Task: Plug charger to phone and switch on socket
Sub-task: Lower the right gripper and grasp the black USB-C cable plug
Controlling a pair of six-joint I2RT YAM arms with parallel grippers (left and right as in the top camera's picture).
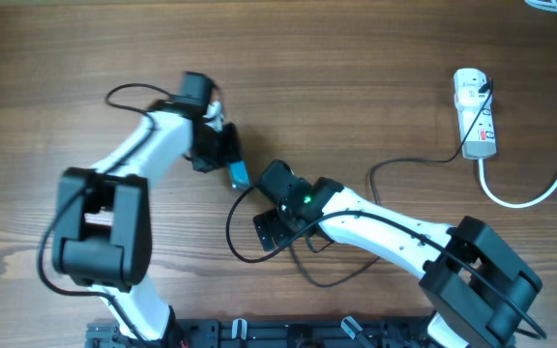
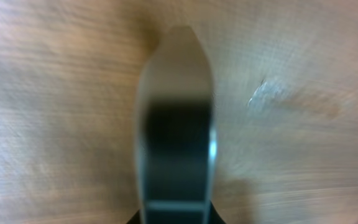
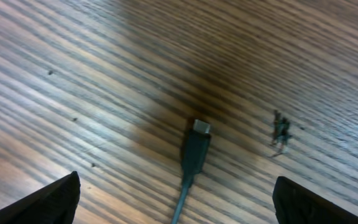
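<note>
The phone [image 1: 239, 175] shows a teal edge just past my left gripper [image 1: 222, 155], which is shut on it and holds it on edge. In the left wrist view the phone [image 2: 176, 124] is a blurred grey-framed dark slab rising from the jaws [image 2: 176, 219]. The charger, a thin black cable [image 1: 404, 162], runs from the socket [image 1: 474, 116] at the far right and loops under my right arm. Its plug tip [image 3: 196, 149] lies on the wood between the wide-open fingers of my right gripper [image 3: 176, 180], untouched. The right gripper [image 1: 267, 203] sits just right of the phone.
The socket's thick white cord [image 1: 549, 184] curves along the right edge of the wooden table [image 1: 375, 68]. Cable slack [image 1: 245, 246] lies in loops beneath the right gripper. A small scuff mark [image 3: 281, 132] is on the wood to the right of the plug.
</note>
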